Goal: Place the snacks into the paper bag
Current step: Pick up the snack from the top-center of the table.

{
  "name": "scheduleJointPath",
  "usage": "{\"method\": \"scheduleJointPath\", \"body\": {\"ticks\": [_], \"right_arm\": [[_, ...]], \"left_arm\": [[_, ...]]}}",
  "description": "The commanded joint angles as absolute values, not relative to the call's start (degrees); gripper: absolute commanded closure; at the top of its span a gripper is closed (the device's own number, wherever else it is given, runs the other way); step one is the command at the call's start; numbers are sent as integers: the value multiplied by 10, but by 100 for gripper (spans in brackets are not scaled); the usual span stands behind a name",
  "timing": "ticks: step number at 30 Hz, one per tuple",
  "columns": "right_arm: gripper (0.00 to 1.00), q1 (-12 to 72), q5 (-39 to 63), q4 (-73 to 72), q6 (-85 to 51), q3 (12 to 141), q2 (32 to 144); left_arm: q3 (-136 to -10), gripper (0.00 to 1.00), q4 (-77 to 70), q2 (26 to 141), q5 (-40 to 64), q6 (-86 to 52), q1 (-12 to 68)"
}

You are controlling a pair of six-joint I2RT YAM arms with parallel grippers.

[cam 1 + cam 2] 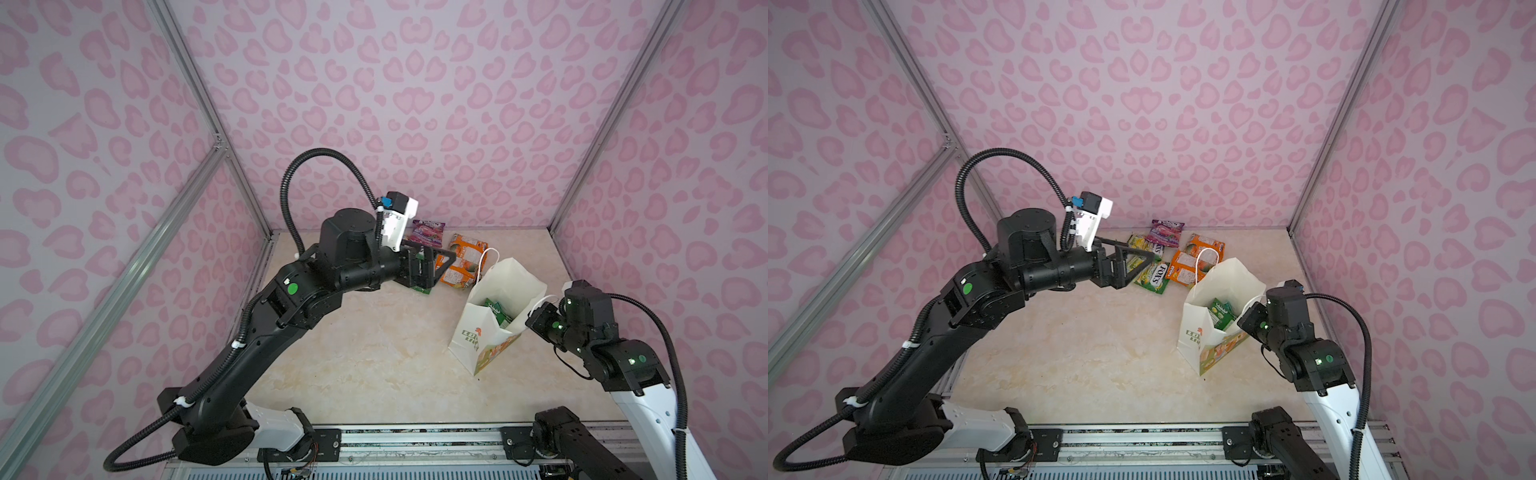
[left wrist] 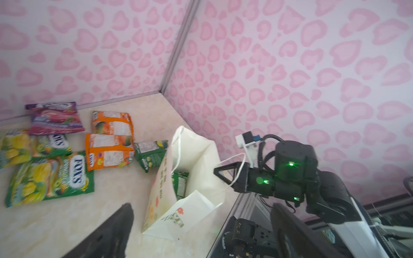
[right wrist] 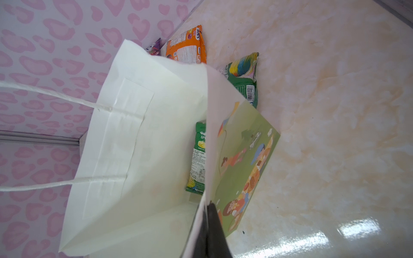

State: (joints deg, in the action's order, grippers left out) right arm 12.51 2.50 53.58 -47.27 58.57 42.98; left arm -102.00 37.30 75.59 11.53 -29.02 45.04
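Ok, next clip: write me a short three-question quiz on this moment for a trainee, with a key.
1. True or false: the left gripper is holding a snack.
2. What is the right gripper shut on? A) the edge of the paper bag B) an orange packet C) nothing
3. What colour is the packet seen inside the bag?
Key: 1 false (jaws open, empty); 2 A; 3 green.
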Motion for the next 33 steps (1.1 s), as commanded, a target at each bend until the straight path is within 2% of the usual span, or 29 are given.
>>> {"method": "scheduleJointPath", "body": {"ticks": [1, 7, 11, 15, 20, 28, 33], "right_arm": [[100, 124, 5, 522, -461, 580, 425], [100, 124, 16, 514, -462, 573, 430], [100, 124, 26, 502, -462, 568, 433], [100, 125, 35, 491, -462, 560, 434], [100, 125, 47, 486, -459, 562, 436], [100, 125, 70, 474, -461, 555, 434], [100, 125, 75, 474, -460, 552, 432]], "left_arm": [[-949, 2, 325, 710, 137, -333, 383], [-822, 2, 302, 689, 153, -361, 287], [-758, 2, 269, 722, 184, -370, 246], [-740, 2, 246, 789, 166, -359, 227], [-767, 2, 223, 919, 164, -339, 208], [-883, 2, 172, 1111, 179, -303, 186], [-944, 2, 141, 1206, 231, -316, 167]]}}
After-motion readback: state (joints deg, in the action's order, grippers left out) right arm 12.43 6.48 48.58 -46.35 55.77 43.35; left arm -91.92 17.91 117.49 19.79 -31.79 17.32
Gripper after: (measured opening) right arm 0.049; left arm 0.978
